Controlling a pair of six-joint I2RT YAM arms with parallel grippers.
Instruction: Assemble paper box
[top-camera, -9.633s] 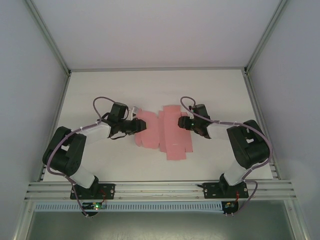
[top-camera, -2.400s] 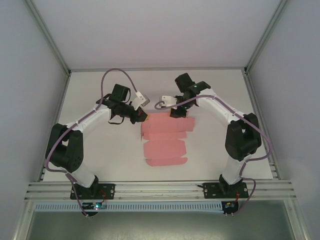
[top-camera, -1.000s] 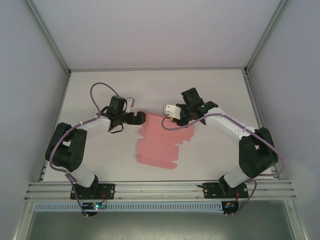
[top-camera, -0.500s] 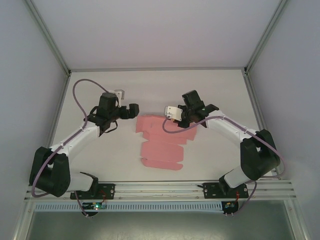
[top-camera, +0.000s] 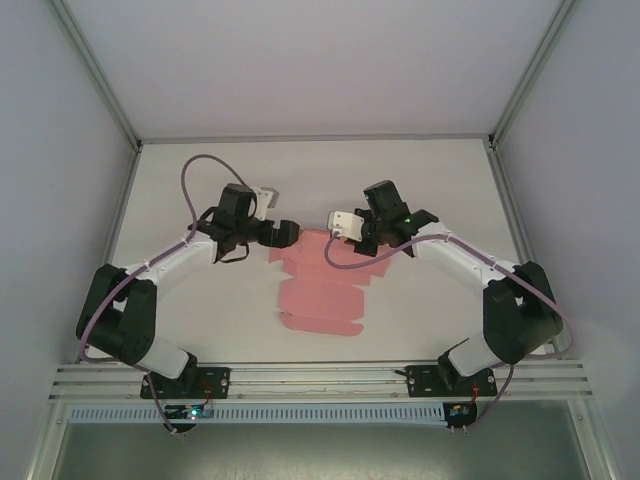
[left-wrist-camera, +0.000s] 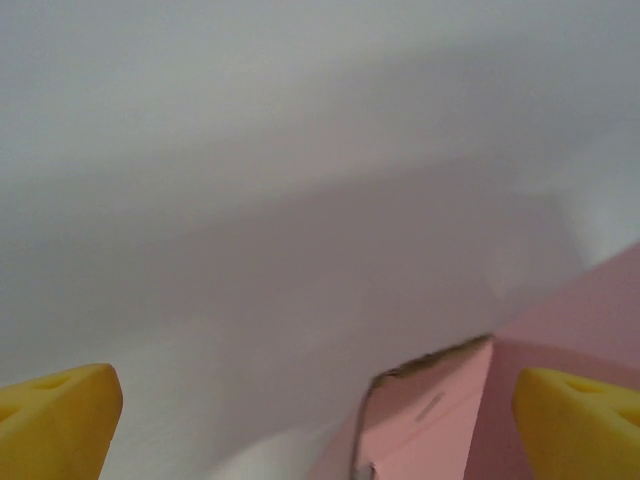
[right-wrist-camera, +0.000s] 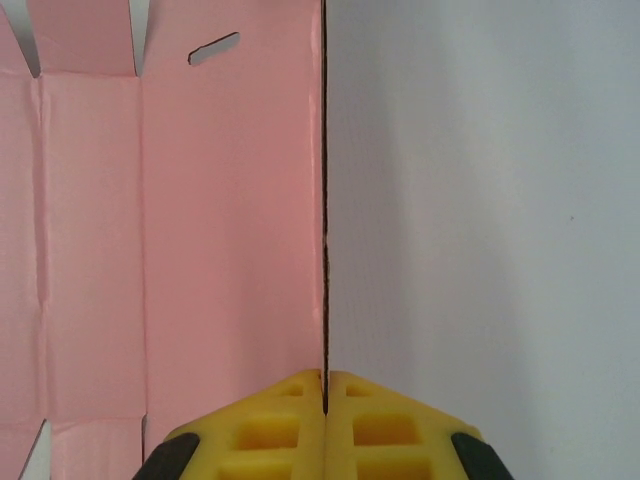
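Seen from above, the paper box (top-camera: 318, 292) has its far right corner hidden under the right end effector (top-camera: 356, 240). The left end effector (top-camera: 285, 232) sits at the box's far left corner (touching or just clear, too small to tell). In the left wrist view the box is blurred and cut off right and below.

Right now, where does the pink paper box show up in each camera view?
Top external: the paper box lies mid-table, between the left end effector and the right end effector.
Left wrist: lower right corner.
Right wrist: left half, its edge pinched by the right end effector.
Shared landmark: the white table bordering the sheet.
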